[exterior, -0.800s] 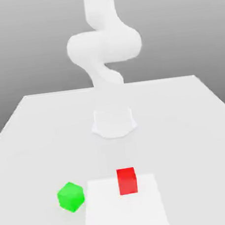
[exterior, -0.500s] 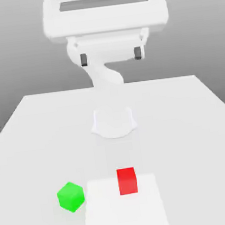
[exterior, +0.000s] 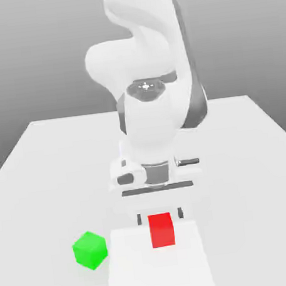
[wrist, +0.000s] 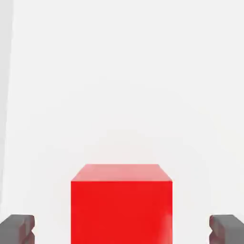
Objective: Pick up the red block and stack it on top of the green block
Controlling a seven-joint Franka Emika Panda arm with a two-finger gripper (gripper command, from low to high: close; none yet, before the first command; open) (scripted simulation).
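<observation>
The red block (exterior: pixel 161 231) sits on the white patch (exterior: pixel 159 266) of the bench (exterior: pixel 34 209), with the green block (exterior: pixel 90 250) just beside that patch toward the exterior view's left. Farther back, the end effector (exterior: pixel 159 216) is spread wide, one fingertip to each side of the red block, pinching nothing. This looks like the approach to the grasp; next comes lining up, then closing. Both fingers have room beside the red faces, and the bench's far edge lies well apart.

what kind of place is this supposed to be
Most likely a simulated robot test setup: a plain white table against a bare grey backdrop, a robot arm, and two plain cubes, one red and one green.
</observation>
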